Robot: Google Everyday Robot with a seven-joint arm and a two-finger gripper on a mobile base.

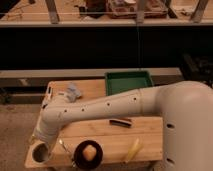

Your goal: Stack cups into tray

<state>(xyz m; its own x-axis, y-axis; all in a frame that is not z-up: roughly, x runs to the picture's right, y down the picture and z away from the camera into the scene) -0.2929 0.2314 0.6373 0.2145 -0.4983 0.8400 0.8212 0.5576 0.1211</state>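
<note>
Down at the near left corner of the wooden table [150,131] stood a round cup [41,153], its open mouth facing up, right at the table's edge. The gripper [38,140] hung directly over that cup at the end of the white arm [100,107], which reached in from the right and bent downward at the left; whether it was grasping the cup I cannot tell. The tray [129,81], dark green and rectangular, sat at the far edge of the table, well apart from the cup and partly hidden at its near side by the arm. Just right of the cup lay a thin utensil [65,149], slanted, and beside it a dark reddish-brown bowl [88,155] holding a pale rounded item. Farther right along the near edge lay a yellow banana [133,149]. A small dark bar-shaped object [121,122] rested near the middle of the table, just below the arm. At the far left, a bluish-grey crumpled object [73,91] sat behind the arm's bend.
</note>
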